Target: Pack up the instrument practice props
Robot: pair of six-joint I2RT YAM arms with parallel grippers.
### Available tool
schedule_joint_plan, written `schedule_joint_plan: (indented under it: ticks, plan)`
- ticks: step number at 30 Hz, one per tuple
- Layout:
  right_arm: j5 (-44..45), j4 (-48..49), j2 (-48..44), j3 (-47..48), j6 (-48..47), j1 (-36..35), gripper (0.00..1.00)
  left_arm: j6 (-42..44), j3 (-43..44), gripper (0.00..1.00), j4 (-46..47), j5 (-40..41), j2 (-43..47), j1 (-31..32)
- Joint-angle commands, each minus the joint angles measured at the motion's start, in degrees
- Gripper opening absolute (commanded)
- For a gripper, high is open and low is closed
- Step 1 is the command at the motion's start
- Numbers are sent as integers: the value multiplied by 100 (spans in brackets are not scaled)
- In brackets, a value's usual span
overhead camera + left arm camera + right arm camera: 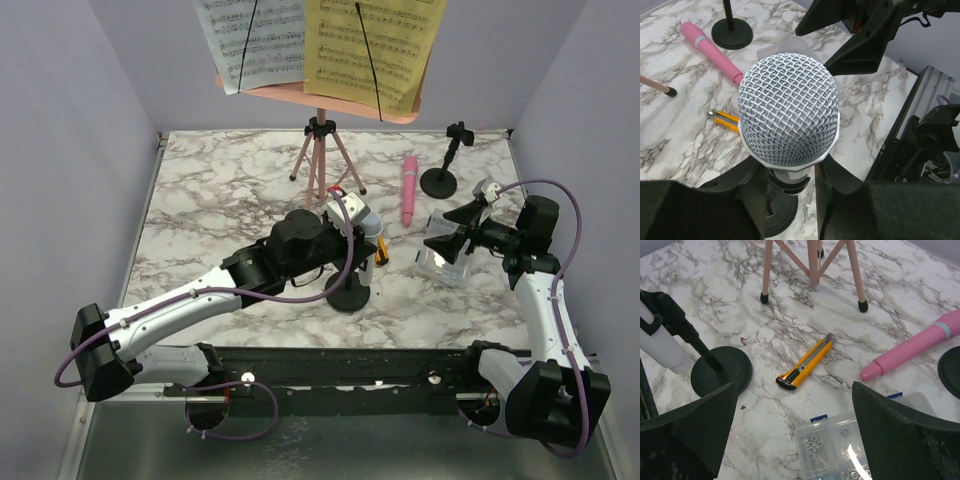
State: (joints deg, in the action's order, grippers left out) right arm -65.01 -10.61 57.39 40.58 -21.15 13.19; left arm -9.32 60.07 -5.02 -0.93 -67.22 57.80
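Grey-white microphone (788,107), handle mostly hidden

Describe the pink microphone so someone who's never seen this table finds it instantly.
Find the pink tripod at the back of the marble table. Just right of it, the pink microphone lies flat beside a black round-based mount. It is the only pink thing lying down.

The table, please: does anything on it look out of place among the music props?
Yes. A yellow-and-black cutter lies loose in front of the pink tripod, and a clear box of small hardware sits close by; neither is a music prop.
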Motion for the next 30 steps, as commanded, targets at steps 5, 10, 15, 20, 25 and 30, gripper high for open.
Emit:
schedule_joint_plan:
  ticks: [5, 10, 15, 20, 25, 30]
  plan:
    - [-20, -152, -48, -36, -109, 28, 100, 572, 373, 0, 1235, 1150, -434, 499]
    - [-21, -152, -52, -41, -109, 30, 100, 610, 400, 0, 1319, 1230, -635, 592]
    - [-22, -160, -69, -40, -118, 34, 100, 529, 369, 0, 1380, 1205, -709, 618]
    - [-22, -156, -70, -41, -118, 26, 100, 442, 280, 7, 1398, 1200, -731, 618]
    - [-17, -162, -70, -41, -129, 31, 100, 399, 148, 22, 1428, 1226, -686, 618]
    - [-11, -164, -57, -34, -129, 27, 99, 356, 38, 34, 1425, 1274, -584, 617]
